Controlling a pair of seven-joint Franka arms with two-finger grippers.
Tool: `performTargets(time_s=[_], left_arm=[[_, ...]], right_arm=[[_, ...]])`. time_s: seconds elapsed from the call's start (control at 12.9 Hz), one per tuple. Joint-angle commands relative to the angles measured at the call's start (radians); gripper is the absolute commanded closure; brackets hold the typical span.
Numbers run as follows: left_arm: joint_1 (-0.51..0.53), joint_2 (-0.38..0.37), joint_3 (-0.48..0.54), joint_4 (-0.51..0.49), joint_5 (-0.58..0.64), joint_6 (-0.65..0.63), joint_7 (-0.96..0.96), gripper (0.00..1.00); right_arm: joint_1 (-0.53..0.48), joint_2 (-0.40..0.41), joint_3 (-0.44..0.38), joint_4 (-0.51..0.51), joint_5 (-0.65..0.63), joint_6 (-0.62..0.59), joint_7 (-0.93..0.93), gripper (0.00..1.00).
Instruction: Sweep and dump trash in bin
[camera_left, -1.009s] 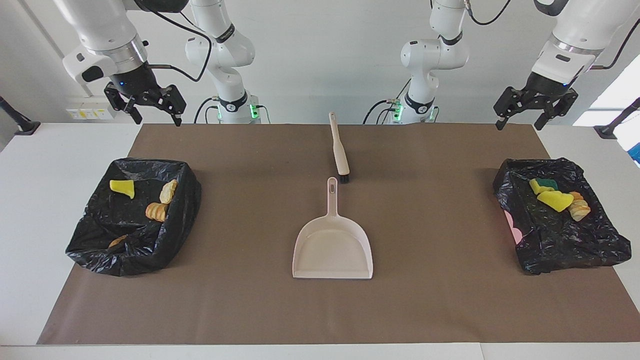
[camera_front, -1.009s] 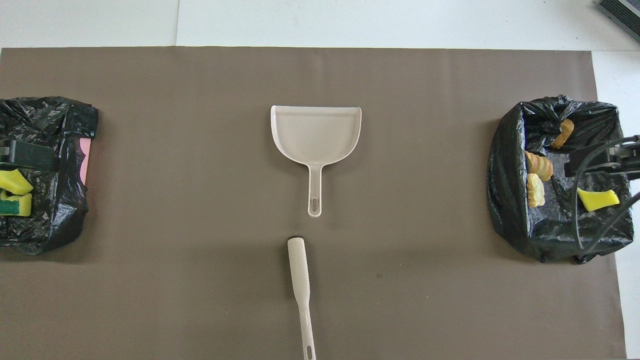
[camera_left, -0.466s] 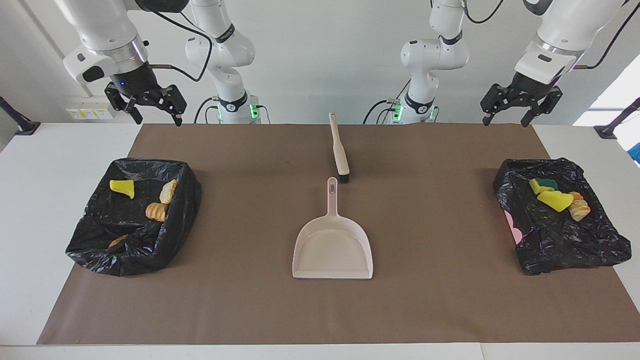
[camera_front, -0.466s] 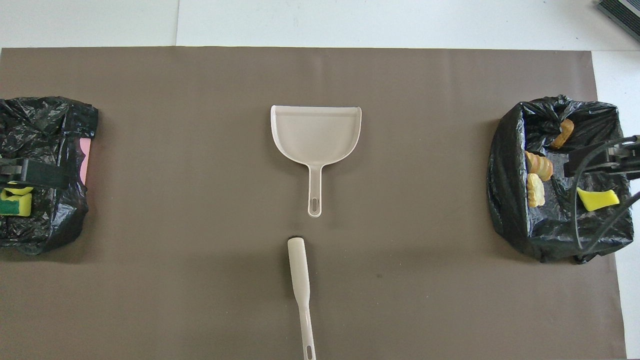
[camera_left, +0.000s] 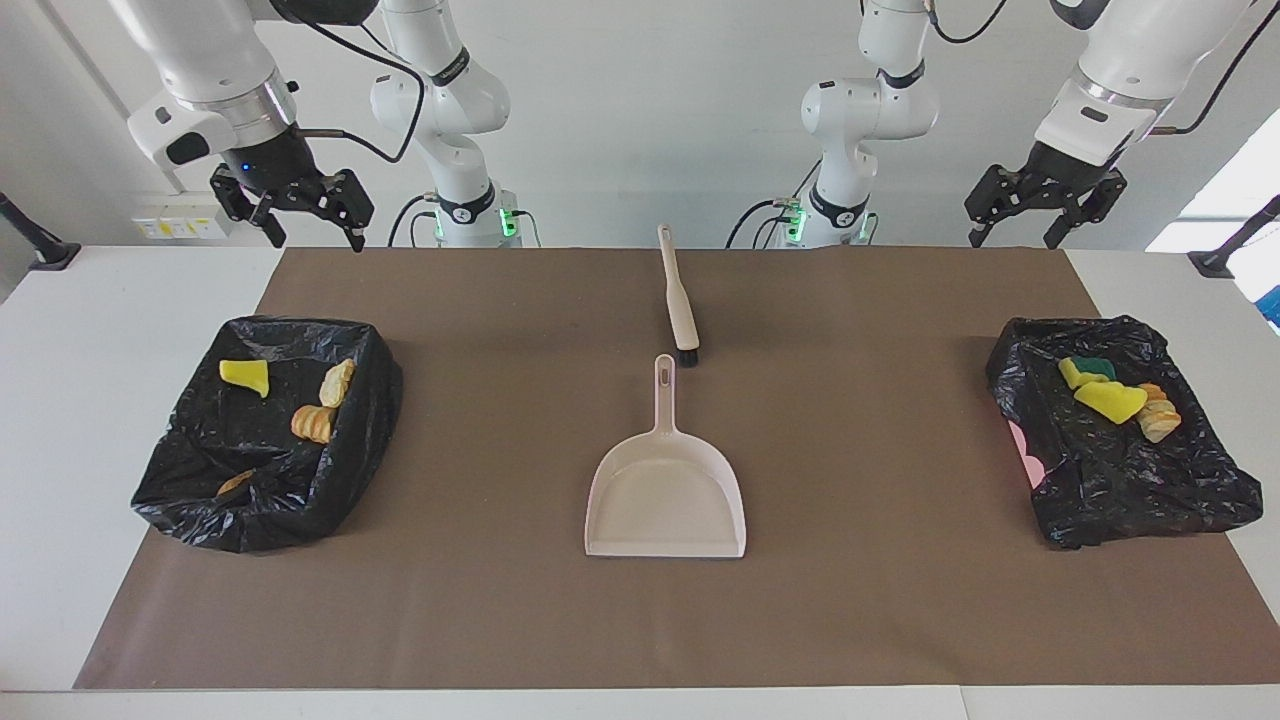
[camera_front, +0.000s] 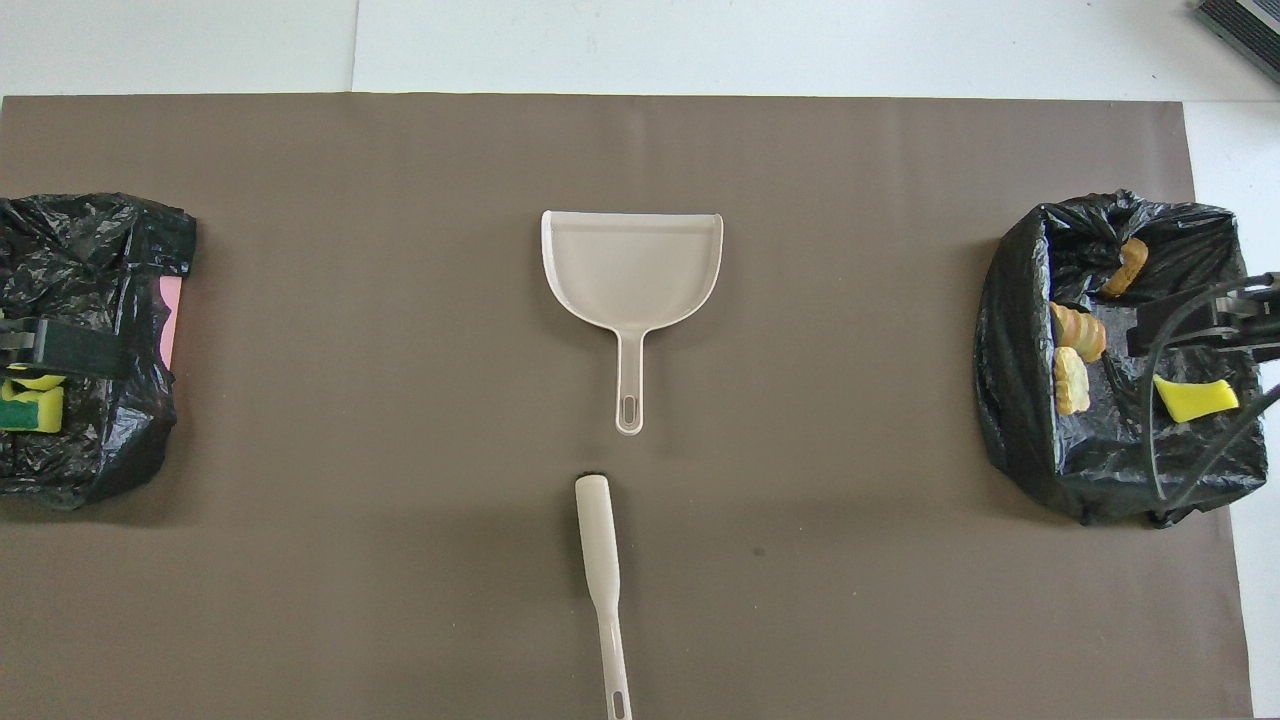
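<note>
Covering most of the white table (camera_left: 60, 420) is a brown mat (camera_left: 860, 600), and everything inspected sits on it. Two bins lined with black bags stand at its ends. The bin at the right arm's end (camera_left: 200, 500) holds a yellow sponge piece (camera_left: 246, 375) and two tan bread-like lumps (camera_left: 325, 400), with a further lump (camera_left: 235, 483) low against its wall farthest from the robots. The bin at the left arm's end (camera_left: 1150, 500), with a patch of pink showing at its inner side, holds the remaining trash: yellow-and-green sponge pieces (camera_left: 1100, 390) touching a tan lump (camera_left: 1158, 418). No trash is seen on the open mat.

At the middle of the mat lies the beige dustpan (camera_left: 665, 495), flat, pan empty, its handle pointing toward the robots. Just nearer to the robots lies the beige brush (camera_left: 678, 300), in line with the dustpan's handle, its black bristle end close to the handle tip but apart from it.

Both arms hang raised, clear of the table. The right gripper (camera_left: 310, 222) is up in the air at the right arm's end, over the bin there; its jaws stand wide apart and hold nothing. The left gripper (camera_left: 1015, 225) is likewise aloft at the left arm's end, jaws spread wide, nothing between them.
</note>
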Motion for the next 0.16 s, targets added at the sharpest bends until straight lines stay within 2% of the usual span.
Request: performTargets(time_s=[0.0, 0.08], left_arm=[[0.004, -0.016, 0.001, -0.016, -0.005, 0.011, -0.007, 0.0], [0.004, -0.016, 0.003, -0.016, -0.005, 0.011, -0.01, 0.0]], right_arm=[[-0.006, -0.016, 0.004, -0.017, 0.011, -0.014, 0.006, 0.0], [-0.006, -0.016, 0.004, -0.017, 0.011, -0.014, 0.006, 0.0]])
